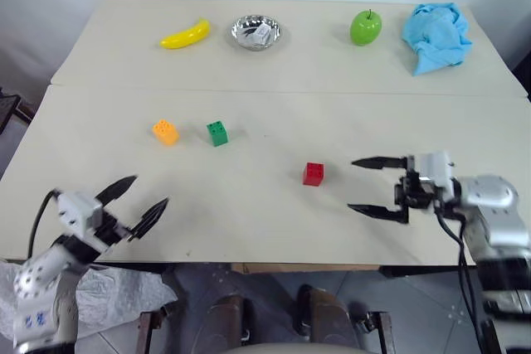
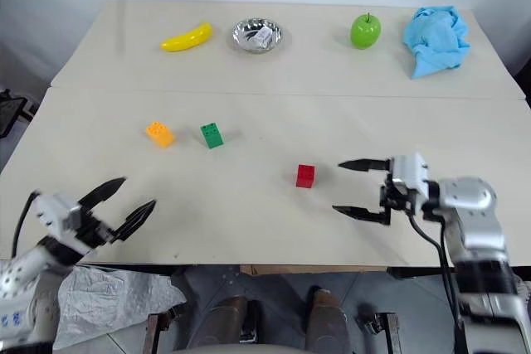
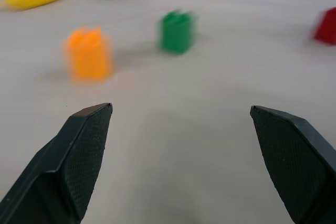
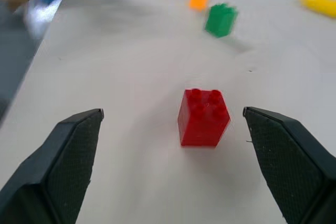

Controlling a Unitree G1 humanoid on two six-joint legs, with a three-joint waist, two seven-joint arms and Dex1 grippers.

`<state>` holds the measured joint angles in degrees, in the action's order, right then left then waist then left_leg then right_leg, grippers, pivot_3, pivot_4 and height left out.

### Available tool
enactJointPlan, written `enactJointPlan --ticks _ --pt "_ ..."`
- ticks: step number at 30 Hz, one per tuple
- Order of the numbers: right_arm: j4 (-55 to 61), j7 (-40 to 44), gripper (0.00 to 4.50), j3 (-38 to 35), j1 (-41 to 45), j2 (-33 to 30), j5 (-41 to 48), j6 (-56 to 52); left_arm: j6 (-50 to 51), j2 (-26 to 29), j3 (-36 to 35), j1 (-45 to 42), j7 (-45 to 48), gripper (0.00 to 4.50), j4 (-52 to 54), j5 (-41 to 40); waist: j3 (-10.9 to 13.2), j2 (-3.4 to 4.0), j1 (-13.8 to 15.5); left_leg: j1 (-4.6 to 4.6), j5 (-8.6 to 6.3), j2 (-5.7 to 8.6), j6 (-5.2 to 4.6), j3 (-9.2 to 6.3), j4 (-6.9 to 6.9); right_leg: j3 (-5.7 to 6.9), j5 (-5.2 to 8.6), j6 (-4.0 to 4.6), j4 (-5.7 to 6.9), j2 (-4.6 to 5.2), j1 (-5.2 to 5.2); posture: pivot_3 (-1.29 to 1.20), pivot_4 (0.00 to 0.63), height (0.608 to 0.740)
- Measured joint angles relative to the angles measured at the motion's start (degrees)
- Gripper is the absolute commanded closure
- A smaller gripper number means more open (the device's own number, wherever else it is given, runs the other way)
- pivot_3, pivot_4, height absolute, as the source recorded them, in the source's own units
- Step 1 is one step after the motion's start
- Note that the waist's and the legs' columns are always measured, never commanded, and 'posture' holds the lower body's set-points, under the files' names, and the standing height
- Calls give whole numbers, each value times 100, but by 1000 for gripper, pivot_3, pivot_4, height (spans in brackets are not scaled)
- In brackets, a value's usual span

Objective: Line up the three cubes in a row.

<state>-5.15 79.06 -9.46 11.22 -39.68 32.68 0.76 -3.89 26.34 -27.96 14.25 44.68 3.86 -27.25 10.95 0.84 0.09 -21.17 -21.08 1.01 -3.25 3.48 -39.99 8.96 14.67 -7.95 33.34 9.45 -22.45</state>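
Cubes lie apart on the pale table (image 1: 274,221), none held. Farthest left, the left gripper (image 1: 143,201) hovers at the near edge with its two black fingers spread wide and nothing between them; it points toward the table's middle. The orange cube (image 1: 165,132) sits ahead of it, well apart, and the green cube (image 1: 217,133) stands just beside the orange one on its right, a small gap between them. In the left wrist view both sit beyond the fingertips, the orange one nearer the line of one finger. The red cube (image 1: 314,173) rests farther right and closer to the near edge than the other two, out of line with them. The right gripper (image 1: 362,185) points leftward at it, fingers spread wide and empty; the red cube lies just past the fingertips, not touching either. Along the far edge sit a yellow banana (image 1: 185,35), a metal bowl (image 1: 255,31), a green apple (image 1: 365,27) and a crumpled blue cloth (image 1: 435,36).
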Motion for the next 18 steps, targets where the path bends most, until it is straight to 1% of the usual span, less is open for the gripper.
enactJointPlan --ticks 1,2,4,7,9,12,13,15,18 --pt "264 -204 39 -131 -293 31 196 -249 -44 -121 -98 249 -101 0 25 1 0 0 -1 6 -1 -2 1 4 -2 -3 0 0 0 2 2 0 150 740" --pt "390 -326 39 -228 -420 106 261 -298 -54 -189 -137 378 -159 0 47 0 0 -1 3 6 -2 -4 2 7 -3 -3 0 -1 -2 4 2 0 150 740" --pt "582 -621 39 -381 -630 312 298 -297 -54 -343 -147 570 -290 0 165 -5 0 -2 8 10 -20 -6 34 8 -4 -5 -1 -2 0 9 2 0 150 740" --pt "700 -884 39 -457 -802 497 263 -203 44 -380 13 511 -492 0 530 6 0 -3 118 10 -20 -6 36 7 -6 -10 -2 -2 9 14 -5 0 150 740" --pt "766 -983 39 -451 -818 575 246 -174 257 -405 237 192 -741 0 816 10 -2 1 174 10 -18 -4 37 5 -9 -12 -3 0 16 14 -4 0 150 740" --pt "890 -1086 39 -425 -824 618 222 -170 889 -524 791 -513 -1343 0 1203 160 -2 2 194 9 -13 5 27 5 -9 -16 -5 1 22 13 -5 0 150 740" --pt "968 -1113 39 -410 -831 622 219 -182 1221 -528 1020 -765 -1598 0 1323 262 -3 2 188 10 0 7 3 6 -8 -16 -5 1 24 11 -5 0 150 740" --pt "1118 -1147 39 -364 -847 622 233 -253 1898 -543 1471 -1286 -2059 0 1438 475 -3 3 166 10 2 7 0 7 -8 -16 -5 1 25 5 -6 0 150 740" --pt "1363 -1218 39 -213 -854 622 273 -449 2572 -633 2085 -1852 -2549 0 1452 901 -4 4 134 9 3 8 -2 10 -6 -16 -4 1 22 -2 -7 0 150 740"
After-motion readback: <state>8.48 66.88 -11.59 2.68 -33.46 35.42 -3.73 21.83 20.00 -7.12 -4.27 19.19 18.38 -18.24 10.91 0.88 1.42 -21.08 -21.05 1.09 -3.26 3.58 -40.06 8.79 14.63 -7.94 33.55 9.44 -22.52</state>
